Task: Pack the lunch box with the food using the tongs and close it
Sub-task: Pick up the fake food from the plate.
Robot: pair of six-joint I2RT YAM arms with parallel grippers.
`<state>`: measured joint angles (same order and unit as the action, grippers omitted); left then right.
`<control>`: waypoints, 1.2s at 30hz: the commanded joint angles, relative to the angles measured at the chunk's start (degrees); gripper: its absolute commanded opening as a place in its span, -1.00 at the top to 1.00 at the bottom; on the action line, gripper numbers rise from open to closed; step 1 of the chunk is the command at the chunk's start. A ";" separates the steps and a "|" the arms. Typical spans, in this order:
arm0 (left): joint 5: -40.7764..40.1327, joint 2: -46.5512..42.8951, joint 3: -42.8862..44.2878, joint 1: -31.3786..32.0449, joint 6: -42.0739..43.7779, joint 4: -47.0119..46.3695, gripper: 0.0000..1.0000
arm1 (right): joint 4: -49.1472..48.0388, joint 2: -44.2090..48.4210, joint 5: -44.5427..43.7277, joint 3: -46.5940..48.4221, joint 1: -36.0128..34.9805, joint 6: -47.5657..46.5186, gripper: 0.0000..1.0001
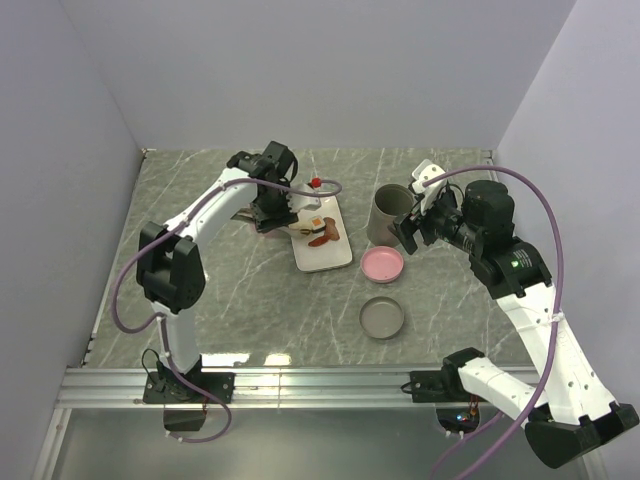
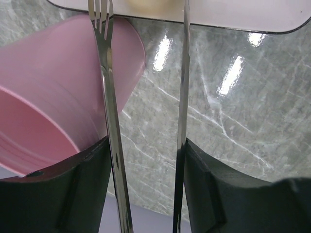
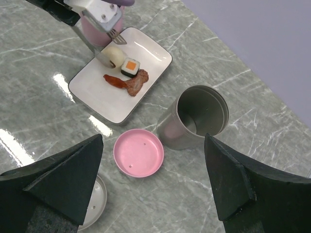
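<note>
Marbled grey stone makes up the table (image 1: 230, 290), and everything you need sits around the white rectangular plate (image 3: 97, 94) near its middle. To the right of the plate stands the grey round container (image 3: 170, 131), upright and mouth up, apart from the plate's corner. A pink container (image 2: 48, 97) lies just beside the plate's left edge, under your left arm. On the plate's near right side, a pink round lid (image 3: 138, 153) lies flat close to the plate and the grey container. A grey round lid (image 1: 383, 318) lies nearer to you than that.

Your left gripper (image 2: 146, 150) is at the plate's left edge, clamped on the tongs (image 2: 109, 107), one slim arm against each finger. The arms are spread and reach the plate's rim. The forked tip is above the plate's rim.

Your right gripper (image 3: 153, 137) hovers high by the grey container, right of the plate, jaws spread wide and touching nothing.

All the food is on the plate. The cream ball (image 3: 112, 56) is by the tong tips, whether touching you cannot tell. The rice roll (image 3: 130, 67) is just beside it. The meat strip (image 3: 127, 83) touches the roll.
</note>
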<state>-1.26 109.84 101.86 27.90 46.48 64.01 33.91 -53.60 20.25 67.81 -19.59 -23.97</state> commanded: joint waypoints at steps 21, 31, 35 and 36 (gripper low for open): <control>3.71 -2.61 4.22 0.49 -1.82 1.47 0.10 | -2.18 0.61 0.67 -0.49 0.61 -0.47 -0.82; 8.19 -10.34 6.06 1.02 -7.71 2.70 0.29 | -2.45 0.52 1.28 -0.05 0.61 0.94 -0.82; 11.18 -13.24 6.33 0.93 -12.10 1.21 0.30 | -2.45 0.34 1.11 0.48 0.61 1.90 -0.82; 12.23 -13.86 5.98 0.84 -13.24 -0.19 0.29 | -2.36 0.26 1.02 0.57 0.44 2.08 -0.82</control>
<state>6.68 99.63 106.15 28.64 37.93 65.71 33.69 -53.69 20.71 67.00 -19.44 -23.29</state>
